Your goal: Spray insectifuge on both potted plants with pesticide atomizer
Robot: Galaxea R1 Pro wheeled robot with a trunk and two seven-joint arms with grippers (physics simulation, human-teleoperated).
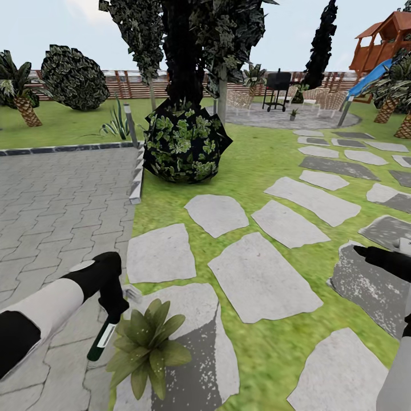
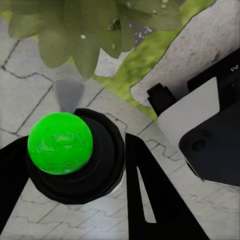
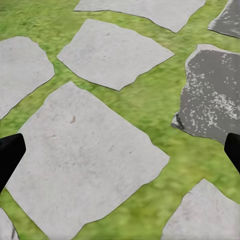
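Two tools | left tool [image 1: 116, 305] clamps pesticide atomizer [image 1: 103, 338] | right tool [image 3: 120, 150] wide, unloaded

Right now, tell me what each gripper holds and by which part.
The left gripper grips the slim dark green pesticide atomizer bottle near its top, just under the black spray head with its bright green button. The right gripper is open, holding nothing.

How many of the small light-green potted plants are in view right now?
1. The potted plant sits low in the head view, on the stepping stone edge beside the paving, right next to the atomizer held in the left hand. The second may be outside the frame.
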